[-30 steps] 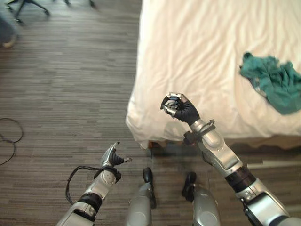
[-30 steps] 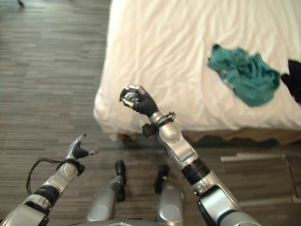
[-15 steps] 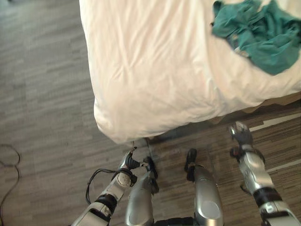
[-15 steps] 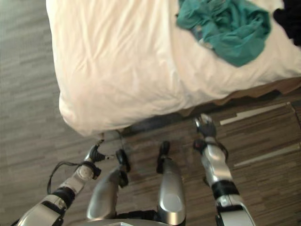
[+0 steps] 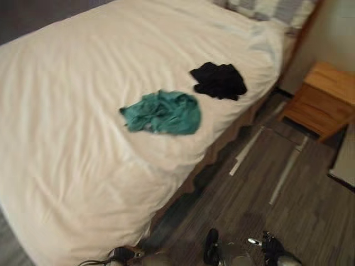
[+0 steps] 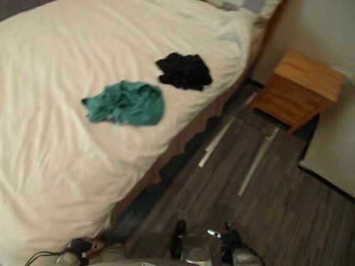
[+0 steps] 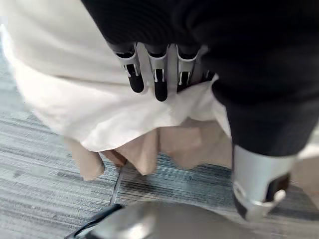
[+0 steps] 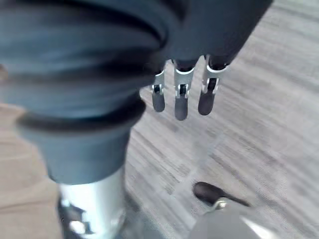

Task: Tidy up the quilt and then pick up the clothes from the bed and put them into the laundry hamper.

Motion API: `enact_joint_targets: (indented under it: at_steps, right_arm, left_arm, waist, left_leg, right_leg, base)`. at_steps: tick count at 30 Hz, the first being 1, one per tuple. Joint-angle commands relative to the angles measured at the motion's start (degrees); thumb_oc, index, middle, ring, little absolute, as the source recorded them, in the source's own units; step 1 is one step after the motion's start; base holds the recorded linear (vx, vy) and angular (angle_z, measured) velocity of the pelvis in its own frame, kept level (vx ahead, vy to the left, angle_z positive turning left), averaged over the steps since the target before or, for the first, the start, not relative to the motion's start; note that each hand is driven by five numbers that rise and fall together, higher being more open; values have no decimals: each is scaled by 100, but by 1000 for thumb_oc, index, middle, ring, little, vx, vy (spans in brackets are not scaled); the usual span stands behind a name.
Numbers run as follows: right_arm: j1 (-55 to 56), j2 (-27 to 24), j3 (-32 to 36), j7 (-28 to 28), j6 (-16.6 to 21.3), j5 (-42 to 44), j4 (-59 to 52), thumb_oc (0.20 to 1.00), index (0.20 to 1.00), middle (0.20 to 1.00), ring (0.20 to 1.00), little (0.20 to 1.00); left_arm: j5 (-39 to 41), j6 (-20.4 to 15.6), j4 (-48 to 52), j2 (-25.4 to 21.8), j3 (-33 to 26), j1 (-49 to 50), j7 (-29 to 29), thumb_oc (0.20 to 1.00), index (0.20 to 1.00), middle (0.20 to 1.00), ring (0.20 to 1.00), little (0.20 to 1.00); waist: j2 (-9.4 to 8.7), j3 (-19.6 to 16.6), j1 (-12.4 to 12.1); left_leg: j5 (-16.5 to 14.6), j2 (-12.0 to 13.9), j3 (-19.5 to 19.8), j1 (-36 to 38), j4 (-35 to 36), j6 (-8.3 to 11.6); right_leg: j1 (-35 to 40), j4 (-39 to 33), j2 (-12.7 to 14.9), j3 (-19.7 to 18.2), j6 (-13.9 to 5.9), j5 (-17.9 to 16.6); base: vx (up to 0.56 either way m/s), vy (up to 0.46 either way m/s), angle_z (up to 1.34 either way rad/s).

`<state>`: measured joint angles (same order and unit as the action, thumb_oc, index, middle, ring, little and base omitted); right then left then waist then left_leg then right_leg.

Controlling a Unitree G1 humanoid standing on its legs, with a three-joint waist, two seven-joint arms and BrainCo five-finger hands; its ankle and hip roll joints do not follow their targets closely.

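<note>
Meanwhile, two garments wait on the smoothed quilt (image 5: 72, 138) while both robot hands hang empty.

A teal garment (image 5: 163, 112) lies at centre frame and a black garment (image 5: 218, 80) just above and right of it, both near the bed's edge; a wooden nightstand (image 5: 324, 100) stands at right. The left robot hand (image 7: 159, 74) has its fingers relaxed by the quilt's corner; the right robot hand (image 8: 182, 94) hangs slack over the floor. No hamper is visible, so a carried garment risks having no visible target, and a loose grab could drop one off the edge.
</note>
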<state>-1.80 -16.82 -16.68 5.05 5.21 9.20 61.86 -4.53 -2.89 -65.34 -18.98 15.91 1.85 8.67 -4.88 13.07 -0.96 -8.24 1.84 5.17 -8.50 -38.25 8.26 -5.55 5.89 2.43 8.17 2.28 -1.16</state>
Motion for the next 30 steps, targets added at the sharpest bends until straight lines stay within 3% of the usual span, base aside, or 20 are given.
enact_joint_targets:
  at_steps: [1,3,6,7,8,10,11,14,15,16,17,19,20,21,22,24,25,28,29,30]
  right_arm:
    - [-260,-155,-347,-15,-10,-980,-154,1000,1000,1000,1000,1000]
    - [-384,-171,-363,45,-9,-1088,-175,1000,1000,1000,1000,1000]
    - [-417,-153,-298,82,-37,-1119,-248,1000,1000,1000,1000,1000]
    - [-371,-115,-255,75,-40,-1102,-286,1000,1000,1000,1000,1000]
    - [-305,-80,-213,24,-56,-1126,-349,1000,1000,1000,1000,1000]
    - [-306,-18,-57,64,-70,-1080,-432,1000,1000,1000,1000,1000]
    - [-315,21,46,114,-27,-954,-526,1000,1000,1000,1000,1000]
    - [-272,42,86,138,0,-877,-586,1000,1000,1000,1000,1000]
    - [-294,82,56,91,-45,-837,-590,1000,1000,1000,1000,1000]
    - [-290,153,29,307,49,-854,-614,1000,1000,1000,1000,1000]
    - [-258,304,-90,337,2,-920,-571,1000,1000,1000,1000,1000]
    - [-117,324,-185,342,-50,-1055,-621,1000,1000,1000,1000,1000]
    - [-106,319,-186,342,-52,-1056,-627,1000,1000,1000,1000,1000]
    - [-53,268,-257,336,-75,-1195,-671,1000,1000,1000,1000,1000]
    - [-52,270,-256,336,-76,-1195,-673,1000,1000,1000,1000,1000]
    - [-98,167,-326,313,-71,-1426,-686,1000,1000,1000,1000,1000]
    - [-181,100,-342,391,-31,-1423,-761,1000,1000,1000,1000,1000]
    - [-225,85,-433,382,-32,-1460,-746,1000,1000,1000,1000,1000]
    - [-233,109,-467,365,-45,-1465,-683,1000,1000,1000,1000,1000]
    - [-206,168,-569,318,-60,-1429,-680,1000,1000,1000,1000,1000]
  left_arm:
    - [-29,-561,675,109,189,-892,137,1000,1000,1000,1000,1000]
    - [-68,-561,709,119,263,-958,132,1000,1000,1000,1000,1000]
    - [-157,-527,658,104,376,-962,93,1000,1000,1000,1000,1000]
    - [-206,-470,563,143,401,-967,20,1000,1000,1000,1000,1000]
    - [-209,-414,505,160,361,-978,-3,1000,1000,1000,1000,1000]
    - [-226,-358,503,149,352,-974,4,1000,1000,1000,1000,1000]
    - [-348,-344,509,97,427,-1001,39,1000,1000,1000,1000,1000]
    - [-460,-404,578,135,591,-1043,-22,1000,1000,1000,1000,1000]
    - [-575,-316,280,235,701,-1500,-79,1000,1000,1000,1000,1000]
    - [-756,-345,466,505,921,-1479,179,1000,1000,1000,1000,1000]
    - [-1121,-244,431,766,1255,-1680,142,1000,1000,1000,1000,1000]
    - [-1198,-300,333,884,1283,-1734,136,1000,1000,1000,1000,1000]
    - [-1200,-306,327,890,1285,-1729,139,1000,1000,1000,1000,1000]
    - [-1140,-296,250,942,1252,-1629,183,1000,1000,1000,1000,1000]
    - [-1140,-296,249,940,1253,-1629,184,1000,1000,1000,1000,1000]
    - [-1012,-315,213,905,1150,-1506,224,1000,1000,1000,1000,1000]
    - [-961,-315,295,805,1069,-1474,327,1000,1000,1000,1000,1000]
    - [-809,-314,320,706,877,-1439,506,1000,1000,1000,1000,1000]
    - [-675,-321,314,685,728,-1400,573,1000,1000,1000,1000,1000]
    - [-425,-285,393,638,470,-1293,657,1000,1000,1000,1000,1000]
  waist:
    - [187,429,-189]
    - [284,343,-278]
    - [266,320,-342]
    - [255,281,-315]
    - [259,261,-267]
    - [315,343,-77]
    - [423,415,178]
    - [451,465,375]
    - [432,408,576]
    - [364,369,568]
    - [343,320,599]
    - [332,255,608]
    - [343,264,598]
    - [417,206,651]
    - [394,185,666]
    - [396,210,559]
    - [244,488,235]
    - [129,587,18]
    - [133,599,-113]
    - [229,563,-374]
  left_leg:
    - [143,-9,206,-181,1906,-421]
    - [564,-92,744,-71,3058,-364]
    - [586,-255,781,18,3177,-441]
    - [498,-318,737,157,3222,-542]
    - [385,-388,602,279,3167,-651]
    - [290,-384,373,586,3264,-771]
    - [263,-318,327,1029,3583,-833]
    - [211,-328,340,1309,3823,-817]
    - [154,-313,299,1513,3967,-780]
    - [64,-358,301,1608,4033,-771]
    - [-184,-232,143,1845,4080,-683]
    - [-571,-196,16,2141,3881,-650]
    - [-592,-186,5,2154,3862,-648]
    - [-329,-177,-74,2151,2879,-472]
    - [-311,-208,-58,2110,2867,-479]
    - [513,-171,-201,1450,802,-93]
    - [697,-234,-291,633,-1004,-85]
    - [452,-49,-454,-13,-1361,-291]
    - [347,6,-545,-203,-1080,-319]
    - [151,-67,-553,-282,177,-408]
  right_leg:
    - [706,-724,7,-240,-686,752]
    - [897,-772,-90,-624,-734,766]
    - [985,-407,-183,-823,-691,955]
    - [894,125,-290,-842,-715,1058]
    - [762,824,-244,-681,-909,1019]
    - [139,2224,75,-311,-1387,374]
    - [-425,2611,-47,-240,-1493,151]
    - [-646,1976,-96,-69,-1413,344]
    - [-675,1428,-112,-9,-1301,441]
    - [-767,726,59,190,-1213,442]
    - [-809,-313,303,875,-1172,279]
    - [-737,-561,423,1252,-1151,249]
    - [-717,-569,407,1248,-1149,248]
    - [-542,-333,245,1063,-881,203]
    - [-566,-340,278,1068,-886,185]
    - [-251,-235,216,1033,-657,162]
    - [248,-362,186,949,-517,194]
    - [626,-575,201,815,-504,303]
    - [805,-687,194,742,-503,389]
    - [1068,-849,141,605,-569,540]
  base:
    - [480,269,-196]
    - [442,227,-136]
    - [303,144,-101]
    - [341,178,-101]
    - [484,257,-106]
    - [495,241,-79]
    - [508,196,-38]
    - [401,71,42]
    - [417,-59,81]
    - [761,-186,-5]
    - [789,-254,-96]
    - [598,-132,-95]
    - [640,-44,-37]
    - [448,-32,-30]
    - [666,-50,-75]
    - [468,-89,-72]
    - [371,-118,-56]
    - [400,-63,-92]
    - [686,152,-66]
    - [710,243,-34]
